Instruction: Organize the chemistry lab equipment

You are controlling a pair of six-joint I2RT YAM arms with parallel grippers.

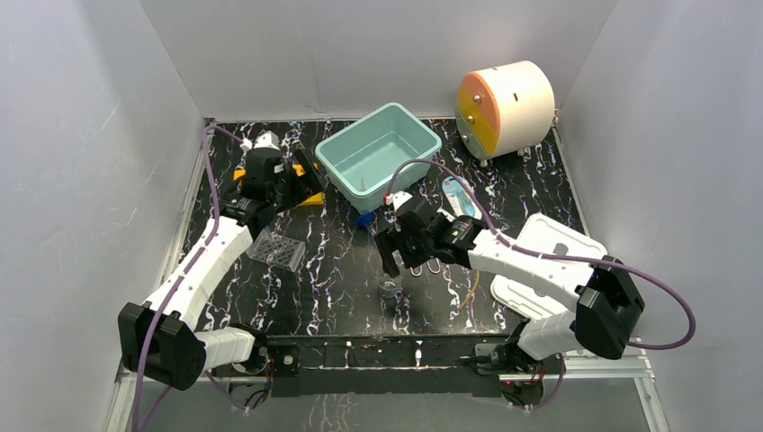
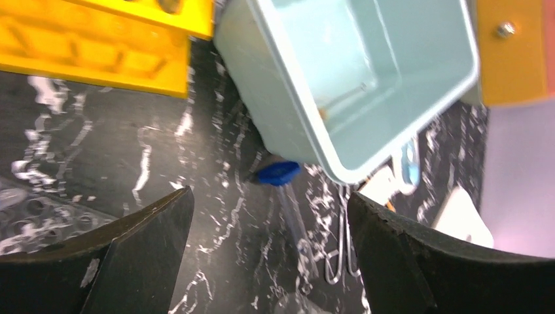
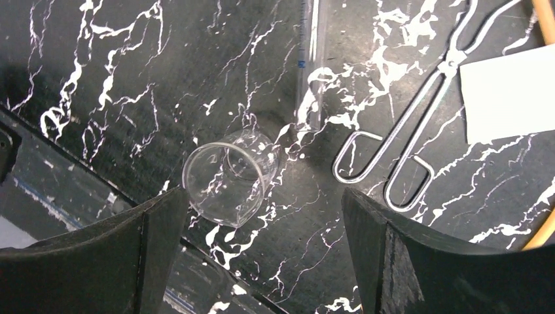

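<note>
Left gripper (image 2: 269, 209): jaws wide, empty; beside yellow rack (image 2: 98, 55)
Right gripper (image 3: 263, 196): jaws wide, empty; over small glass beaker (image 3: 226, 180); wire tongs (image 3: 406, 131) alongside

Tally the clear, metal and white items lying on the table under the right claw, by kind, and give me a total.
Clear glass beaker: 1
Clear graduated tube: 1
Wire tongs: 1
White card: 1
Total: 4

Blue markings on the graduated tube
</note>
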